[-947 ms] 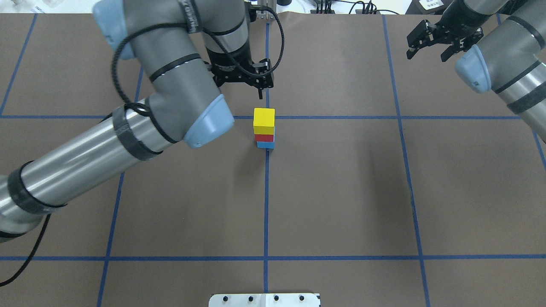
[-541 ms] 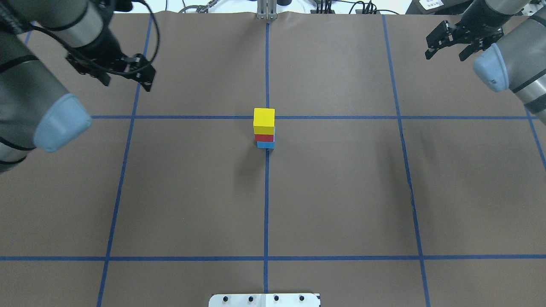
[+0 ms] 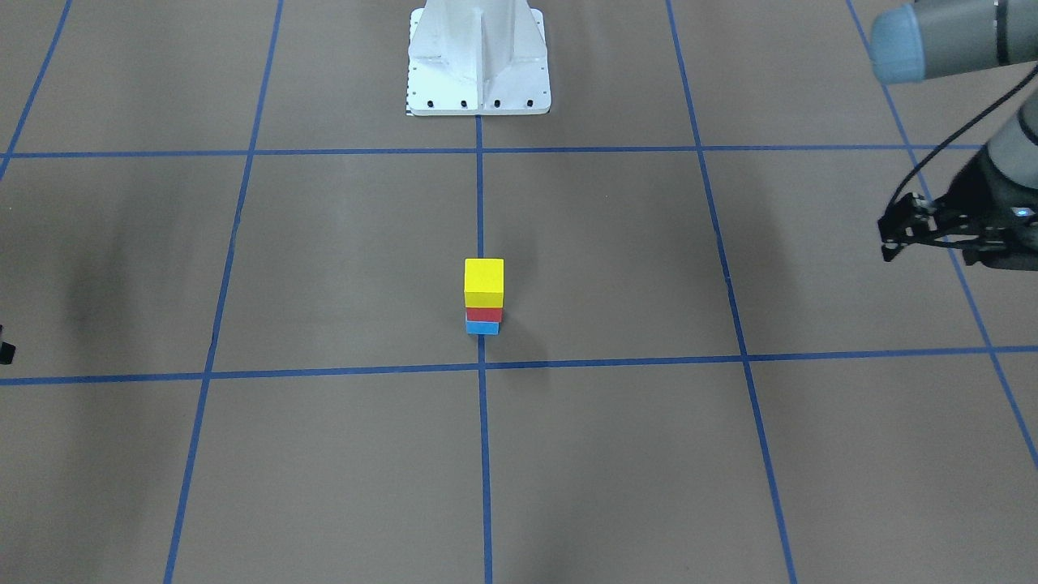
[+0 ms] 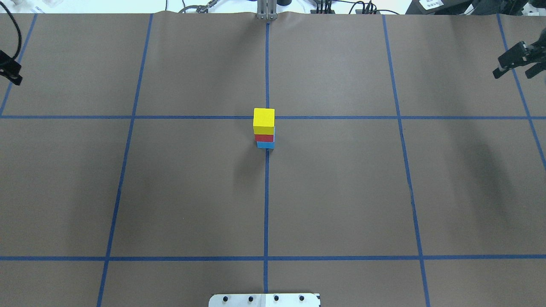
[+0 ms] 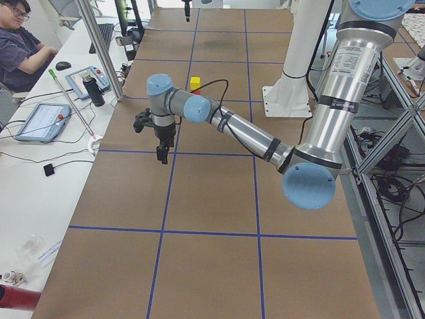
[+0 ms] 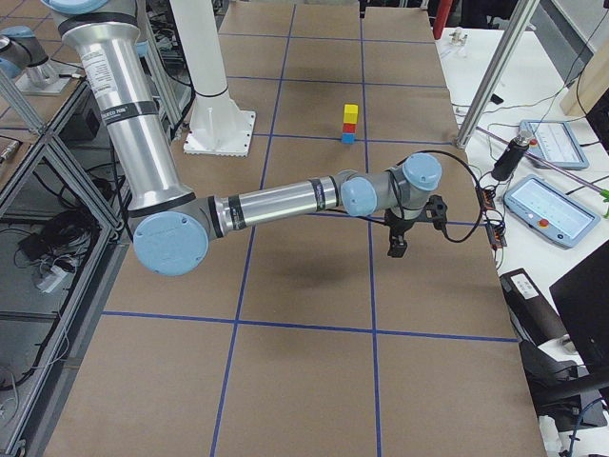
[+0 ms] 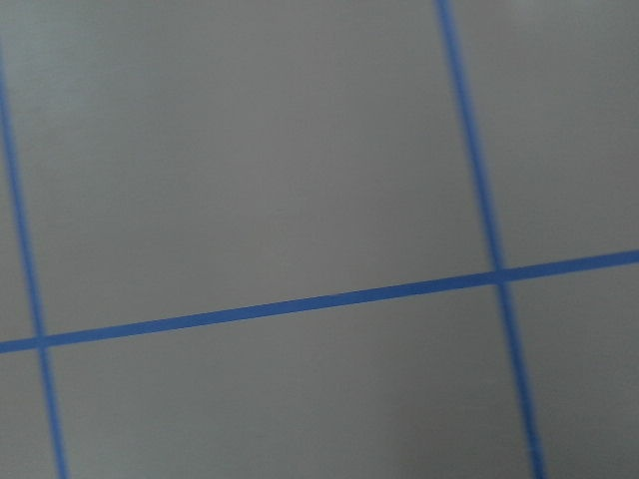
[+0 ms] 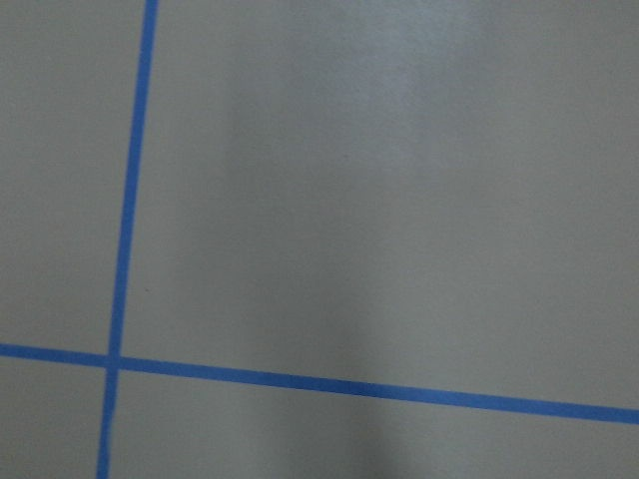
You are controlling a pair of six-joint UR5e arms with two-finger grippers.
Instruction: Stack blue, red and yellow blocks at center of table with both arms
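A stack stands at the table's centre: yellow block (image 4: pixel 263 118) on top, red block (image 4: pixel 264 138) in the middle, blue block (image 4: pixel 265 145) at the bottom. It also shows in the front view, with the yellow block (image 3: pixel 484 278) on top. My left gripper (image 3: pixel 932 243) hangs open and empty far out on my left; only one of its fingertips (image 4: pixel 13 76) shows at the overhead view's left edge. My right gripper (image 4: pixel 513 74) is open and empty at the far right. Both wrist views show only bare brown table and blue tape lines.
The white robot base plate (image 3: pixel 478 81) sits at the near table edge in front of the stack. Blue tape lines divide the brown table into a grid. An operator (image 5: pixel 23 50) and tablets (image 5: pixel 43 121) are beyond the far table edge.
My left gripper has moved from just beyond the stack far out to the left edge. My right gripper has moved further right. The stack has not moved.
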